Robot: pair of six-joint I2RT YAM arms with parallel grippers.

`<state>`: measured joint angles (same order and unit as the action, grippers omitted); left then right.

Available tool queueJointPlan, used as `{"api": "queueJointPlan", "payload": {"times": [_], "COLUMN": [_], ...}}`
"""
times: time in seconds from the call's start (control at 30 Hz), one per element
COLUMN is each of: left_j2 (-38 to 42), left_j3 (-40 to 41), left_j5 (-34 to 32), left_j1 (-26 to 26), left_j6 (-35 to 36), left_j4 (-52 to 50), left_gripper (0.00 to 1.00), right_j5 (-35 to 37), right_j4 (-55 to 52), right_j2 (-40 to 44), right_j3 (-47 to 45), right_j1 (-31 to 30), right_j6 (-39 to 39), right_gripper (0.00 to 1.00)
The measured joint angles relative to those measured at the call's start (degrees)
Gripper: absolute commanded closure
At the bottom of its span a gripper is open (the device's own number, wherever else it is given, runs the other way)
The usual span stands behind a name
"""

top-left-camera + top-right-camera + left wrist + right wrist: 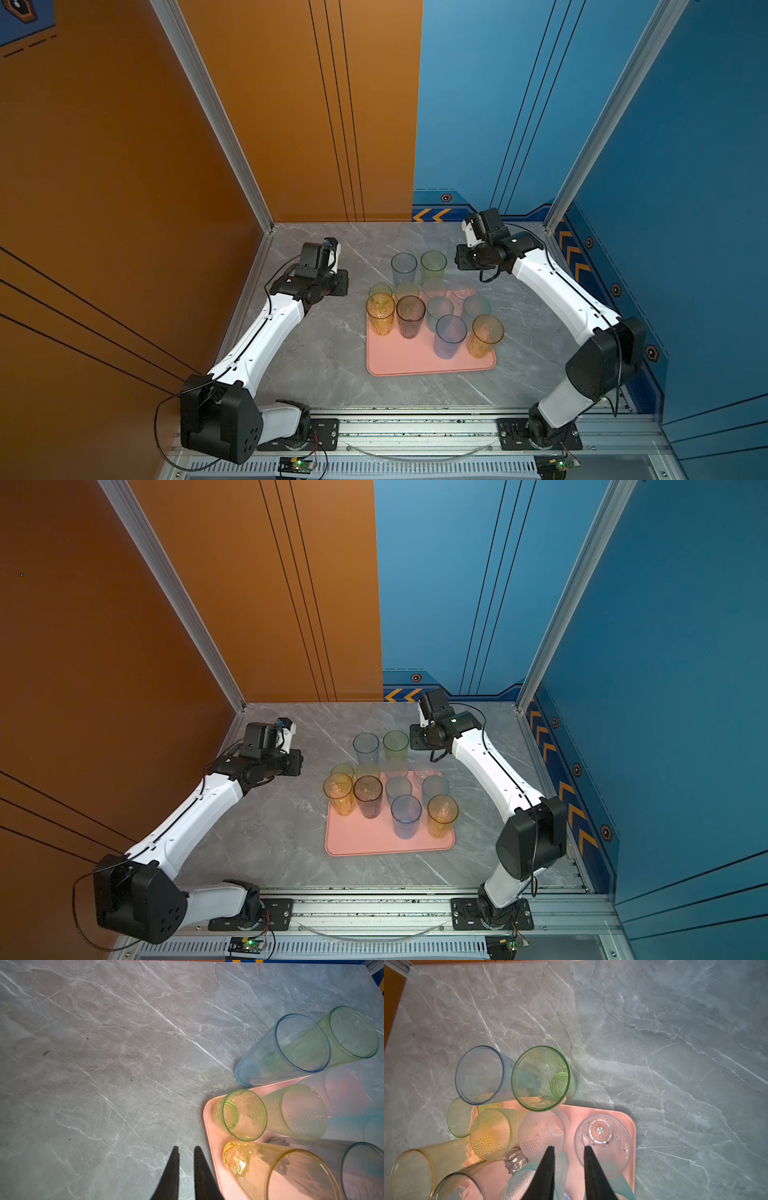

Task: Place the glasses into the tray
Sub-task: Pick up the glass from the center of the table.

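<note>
Evidently the tall blue tumbler (404, 268) and the tall green tumbler (433, 266) are standing off the tray (415, 361), side by side on the table (316, 353) just beyond its far rim. Our left gripper (186, 1148) is hovering open only a sliver, empty. Our right gripper (569, 1147) is gaping slightly, empty, beside a clear tumbler (602, 1138). Reaching with jaws this narrow, we are risking toppling crowded neighbours.

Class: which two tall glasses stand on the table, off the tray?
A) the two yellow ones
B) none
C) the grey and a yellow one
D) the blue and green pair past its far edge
D: the blue glass and green glass stand on the table, just beyond the tray's far rim.
</note>
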<state>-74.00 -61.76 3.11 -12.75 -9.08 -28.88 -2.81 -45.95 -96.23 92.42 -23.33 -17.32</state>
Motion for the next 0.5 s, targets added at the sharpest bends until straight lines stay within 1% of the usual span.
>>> {"api": "queueJointPlan", "payload": {"times": [0.17,0.5], "left_j2": [0.0,0.0], "left_j3": [0.0,0.0], "left_j5": [0.2,0.2], "left_j1": [0.0,0.0], "left_j6": [0.0,0.1], "left_j4": [0.6,0.9], "left_gripper": [0.84,0.84], "right_j5": [0.1,1.6], "right_j4": [-1.7,-3.5], "right_j2": [-5.8,-11.6], "right_j3": [3.9,8.7], "right_j1": [-0.7,-1.2], "right_j6": [0.8,1.1], "right_gripper": [0.78,0.79]}}
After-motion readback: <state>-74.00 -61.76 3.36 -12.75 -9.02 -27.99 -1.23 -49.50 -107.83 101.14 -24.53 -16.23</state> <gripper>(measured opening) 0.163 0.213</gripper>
